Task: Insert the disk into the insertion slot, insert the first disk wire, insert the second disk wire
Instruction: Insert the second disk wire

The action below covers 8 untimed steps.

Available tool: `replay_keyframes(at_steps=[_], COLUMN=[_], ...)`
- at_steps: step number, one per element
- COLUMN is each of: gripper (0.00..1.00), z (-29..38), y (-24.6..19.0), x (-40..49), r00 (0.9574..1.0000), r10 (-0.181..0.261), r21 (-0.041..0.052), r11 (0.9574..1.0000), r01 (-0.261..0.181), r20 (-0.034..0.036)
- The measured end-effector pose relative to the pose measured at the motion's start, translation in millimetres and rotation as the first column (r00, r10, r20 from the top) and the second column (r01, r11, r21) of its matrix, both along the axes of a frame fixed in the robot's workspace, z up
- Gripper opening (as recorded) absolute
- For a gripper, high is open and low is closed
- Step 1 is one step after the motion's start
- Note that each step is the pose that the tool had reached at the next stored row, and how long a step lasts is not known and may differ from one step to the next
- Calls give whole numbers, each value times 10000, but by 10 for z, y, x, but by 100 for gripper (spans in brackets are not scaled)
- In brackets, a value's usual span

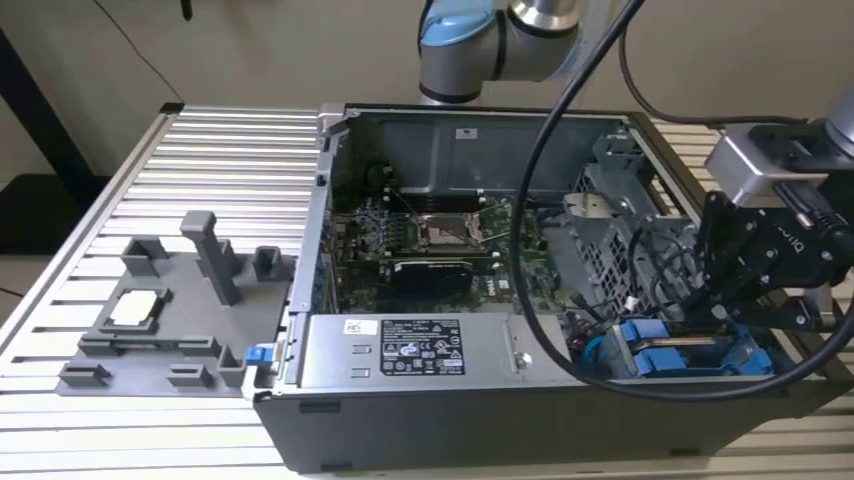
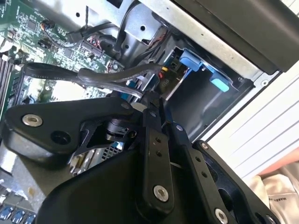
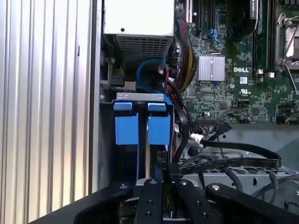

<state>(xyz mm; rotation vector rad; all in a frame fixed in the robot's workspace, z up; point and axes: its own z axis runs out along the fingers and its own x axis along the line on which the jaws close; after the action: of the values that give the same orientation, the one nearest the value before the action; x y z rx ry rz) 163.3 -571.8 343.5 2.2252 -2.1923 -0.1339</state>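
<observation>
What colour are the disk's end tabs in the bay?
Bright blue end tabs, clearest in the first wrist view.

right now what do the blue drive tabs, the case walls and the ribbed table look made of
Blue drive tabs: likely moulded plastic, matte, uniform colour. Case walls: seemingly sheet metal, dull grey, with folded edges. Ribbed table: probably extruded aluminium, satin silver with straight slots.

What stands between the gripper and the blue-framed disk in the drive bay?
Black cables cross just above the gripper beside the bay. The disk, with its blue tabs, sits straight ahead in the slot with nothing visible in front of it.
</observation>
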Motion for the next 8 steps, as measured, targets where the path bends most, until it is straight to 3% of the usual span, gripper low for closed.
replay_keyframes(at_steps=[8], gripper=[16], z=[-40], y=[0], x=[3], r00=[10000], r10=[-9], r21=[87], r11=[10000], r01=[9], r20=[3])
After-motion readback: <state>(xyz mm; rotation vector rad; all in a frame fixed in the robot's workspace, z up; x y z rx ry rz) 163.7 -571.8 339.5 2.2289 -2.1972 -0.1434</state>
